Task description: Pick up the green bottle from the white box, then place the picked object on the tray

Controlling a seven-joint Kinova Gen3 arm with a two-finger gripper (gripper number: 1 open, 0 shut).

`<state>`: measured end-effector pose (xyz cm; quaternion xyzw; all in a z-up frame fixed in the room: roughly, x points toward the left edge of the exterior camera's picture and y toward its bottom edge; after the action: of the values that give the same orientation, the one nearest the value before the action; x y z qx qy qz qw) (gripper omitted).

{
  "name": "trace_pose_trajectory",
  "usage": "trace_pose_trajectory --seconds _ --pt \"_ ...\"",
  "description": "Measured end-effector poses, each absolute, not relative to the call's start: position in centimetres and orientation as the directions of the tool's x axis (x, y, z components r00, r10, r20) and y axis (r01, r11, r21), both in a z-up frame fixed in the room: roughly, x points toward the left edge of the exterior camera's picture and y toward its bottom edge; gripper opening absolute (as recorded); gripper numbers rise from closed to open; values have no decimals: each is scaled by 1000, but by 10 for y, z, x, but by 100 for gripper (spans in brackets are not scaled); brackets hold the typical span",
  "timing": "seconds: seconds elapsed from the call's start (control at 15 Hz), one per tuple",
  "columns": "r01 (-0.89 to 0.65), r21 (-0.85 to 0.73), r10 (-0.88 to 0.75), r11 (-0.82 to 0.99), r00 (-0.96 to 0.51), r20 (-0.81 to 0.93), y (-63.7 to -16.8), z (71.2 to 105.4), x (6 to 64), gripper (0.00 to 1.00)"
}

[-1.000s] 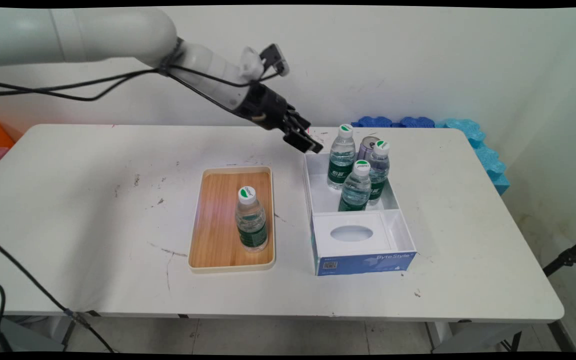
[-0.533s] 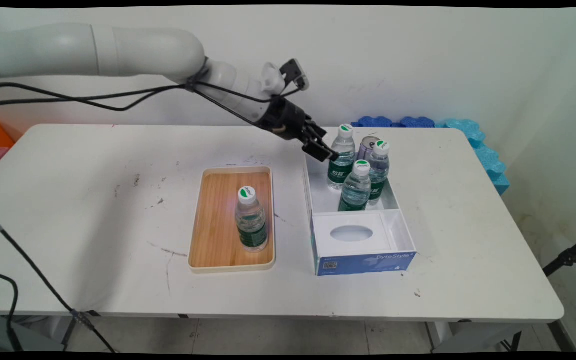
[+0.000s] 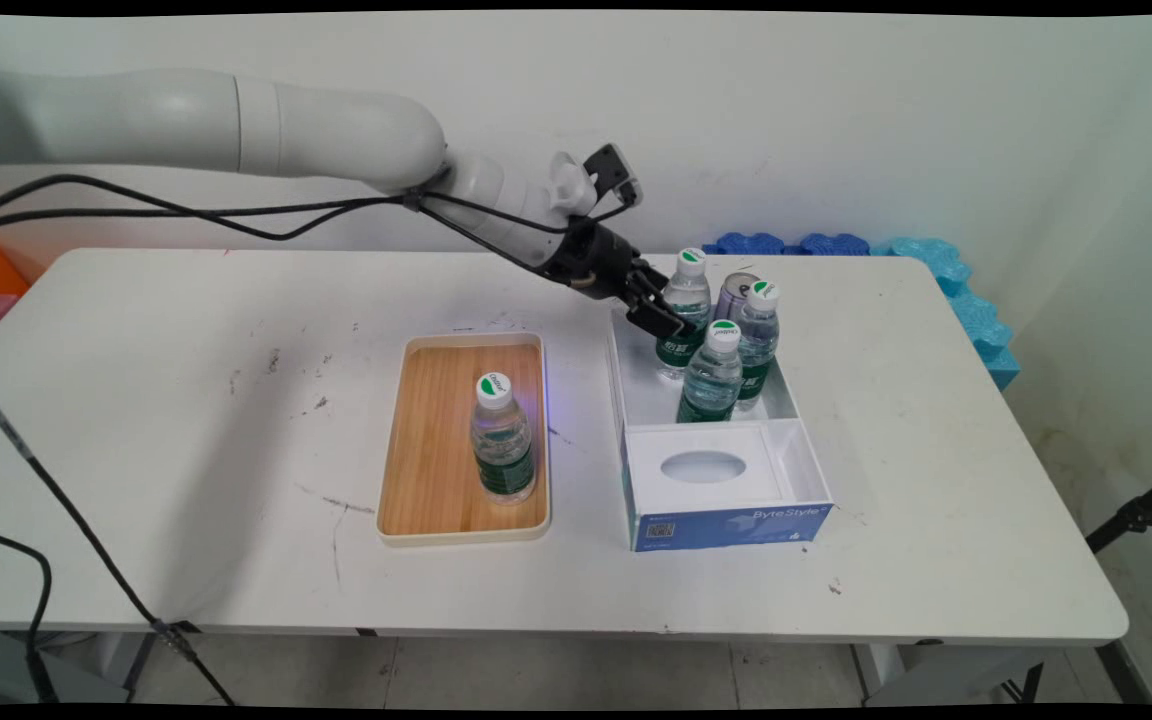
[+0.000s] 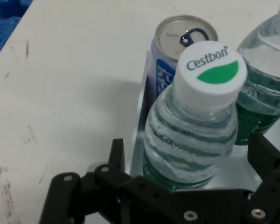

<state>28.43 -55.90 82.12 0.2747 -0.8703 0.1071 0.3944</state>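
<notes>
Your table, catalogued from left to right with places reckoned from the gripper:

1. Wooden tray, well to the gripper's left and nearer the camera. One water bottle stands upright on it, white cap with a green mark.

2. Gripper, black, two-fingered, reaching down at a slant from the upper left into the far end of the box. Your fingers are spread wide, one on each side of the far-left bottle, not closed against it. In the hand view that bottle stands between the fingers, its cap reading "Cestbon".

3. White box with a blue front, directly under and in front of the gripper. Its far compartment holds the straddled bottle, two more bottles and a can. Its near compartment holds a white insert with an oval opening.

4. Can, just beyond the straddled bottle, silver top with pull tab.

5. Front bottle and right bottle, just right of the gripper, both upright.

6. Blue foam pieces, far right, at the table's back corner.
</notes>
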Motion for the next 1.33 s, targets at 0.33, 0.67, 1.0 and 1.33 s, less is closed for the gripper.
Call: trace_pose_trajectory --seconds 0.33,0.67,1.0,1.33 --pt "-574 15 -391 819 -538 747 -560 812 278 100" --pt "-587 17 -399 809 -529 749 -559 808 277 0" --pt "-609 45 -420 792 -490 764 -556 825 283 0" --pt "-607 58 -410 792 -460 788 -549 868 303 0"
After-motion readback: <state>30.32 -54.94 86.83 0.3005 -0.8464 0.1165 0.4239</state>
